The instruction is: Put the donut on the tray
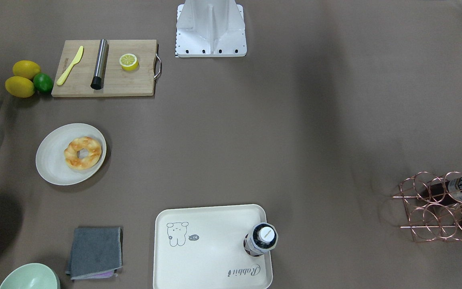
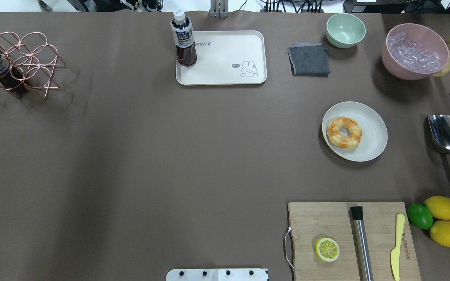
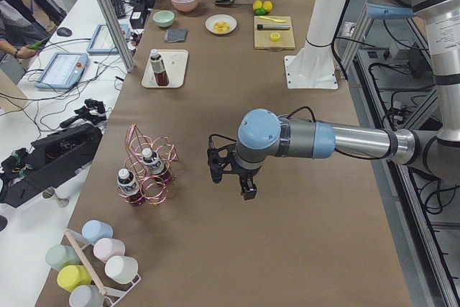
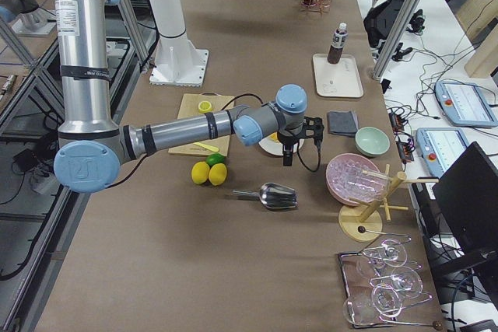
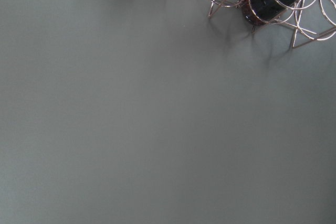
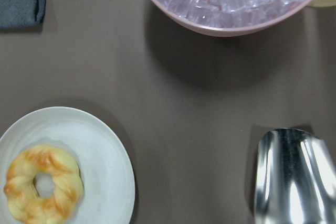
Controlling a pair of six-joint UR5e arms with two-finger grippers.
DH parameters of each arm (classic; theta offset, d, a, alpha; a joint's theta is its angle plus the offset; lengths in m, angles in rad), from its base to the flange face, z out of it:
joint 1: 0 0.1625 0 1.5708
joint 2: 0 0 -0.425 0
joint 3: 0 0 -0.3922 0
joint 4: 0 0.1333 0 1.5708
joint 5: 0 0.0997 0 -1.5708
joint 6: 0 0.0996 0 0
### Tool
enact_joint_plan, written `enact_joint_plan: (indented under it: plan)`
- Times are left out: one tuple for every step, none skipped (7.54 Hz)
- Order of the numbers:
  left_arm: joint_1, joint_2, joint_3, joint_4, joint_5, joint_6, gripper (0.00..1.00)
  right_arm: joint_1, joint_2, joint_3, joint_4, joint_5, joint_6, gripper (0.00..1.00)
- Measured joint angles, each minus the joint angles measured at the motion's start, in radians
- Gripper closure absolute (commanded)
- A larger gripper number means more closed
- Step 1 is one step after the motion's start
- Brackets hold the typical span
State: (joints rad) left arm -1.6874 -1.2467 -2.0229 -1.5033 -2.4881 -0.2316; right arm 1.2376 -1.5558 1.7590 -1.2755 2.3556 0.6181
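The donut (image 1: 82, 152) is a golden ring with orange-brown patches. It lies on a round off-white plate (image 1: 52, 162), also in the overhead view (image 2: 344, 132) and the right wrist view (image 6: 43, 184). The cream tray (image 1: 207, 257) with the grey animal drawing lies at the table's far edge (image 2: 225, 58). My right gripper (image 4: 299, 141) hangs above the table beside the plate, on the ice bowl's side. My left gripper (image 3: 230, 174) hangs over bare table near the wire rack. Both show only in the side views, where they look open.
A tea bottle (image 2: 184, 39) stands on the tray's corner. Around the plate are a grey cloth (image 2: 309, 58), a green bowl (image 2: 345, 29), a pink ice bowl (image 2: 414, 50), a metal scoop (image 2: 445, 134) and a cutting board (image 2: 352, 240) with a lemon half. A copper wire rack (image 2: 14, 64) holds bottles.
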Motion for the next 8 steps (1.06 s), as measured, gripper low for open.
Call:
enact_joint_plan:
  plan:
    - [0.000,-0.001,0.000,0.000,0.000,0.000,0.01,-0.056,-0.001,-0.045,0.113,-0.030,0.085,0.23]
    - [0.000,-0.002,0.000,0.000,0.000,0.000,0.01,-0.095,-0.006,-0.103,0.224,-0.047,0.143,0.26]
    - [0.000,-0.002,0.000,0.000,0.000,0.000,0.01,-0.124,-0.008,-0.155,0.320,-0.059,0.197,0.28]
    - [0.000,-0.002,0.000,0.000,0.000,0.000,0.01,-0.155,-0.009,-0.186,0.390,-0.076,0.259,0.33]
    - [0.000,-0.003,0.000,0.000,0.000,0.000,0.01,-0.188,-0.008,-0.199,0.441,-0.098,0.316,0.36]
    - [0.000,-0.004,0.000,0.000,0.000,0.000,0.01,-0.215,-0.005,-0.203,0.468,-0.115,0.361,0.38]
    - [0.000,-0.004,0.000,0.000,0.000,0.000,0.01,-0.237,-0.002,-0.202,0.480,-0.131,0.396,0.43]
    - [0.000,-0.004,0.000,0.000,0.000,0.000,0.01,-0.256,0.000,-0.201,0.485,-0.148,0.417,0.44]
